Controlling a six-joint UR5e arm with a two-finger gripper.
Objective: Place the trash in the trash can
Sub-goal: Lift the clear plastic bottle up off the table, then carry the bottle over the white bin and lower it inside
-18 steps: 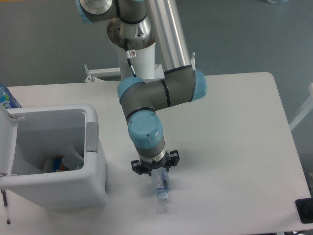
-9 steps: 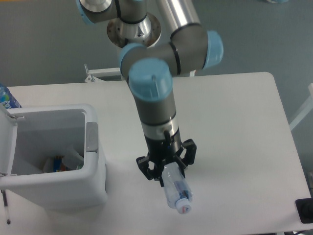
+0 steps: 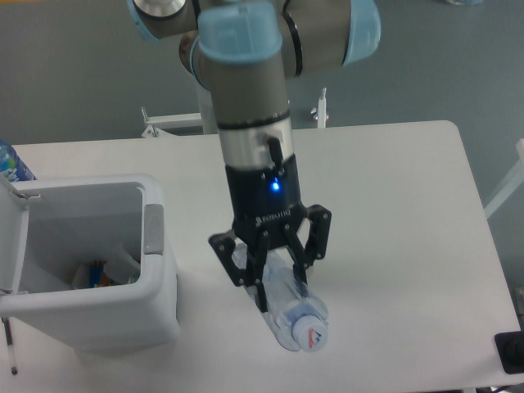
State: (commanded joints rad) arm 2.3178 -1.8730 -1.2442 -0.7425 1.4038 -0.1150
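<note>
My gripper [image 3: 278, 282] is raised well above the table and is shut on a clear bluish plastic bottle [image 3: 293, 315], the trash. The bottle hangs below the fingers with its pale cap [image 3: 310, 334] pointing toward the camera. The trash can [image 3: 94, 315], a boxy white bin with a grey latch tab [image 3: 153, 228], stands at the left with its lid [image 3: 10, 237] swung open. It lies to the left of the gripper. Inside it I see some white and coloured scraps [image 3: 105, 270]. No white paper carton piece can be singled out.
A bottle with a bright blue-and-white label [image 3: 11, 166] peeks in at the left edge behind the bin. The white table [image 3: 409, 221] reaches right to a rounded corner. A black object [image 3: 511, 350] sits at the lower right edge.
The arm has lifted the bottle off the table and risen toward the camera, so gripper and bottle look much larger. The bin has not moved.
</note>
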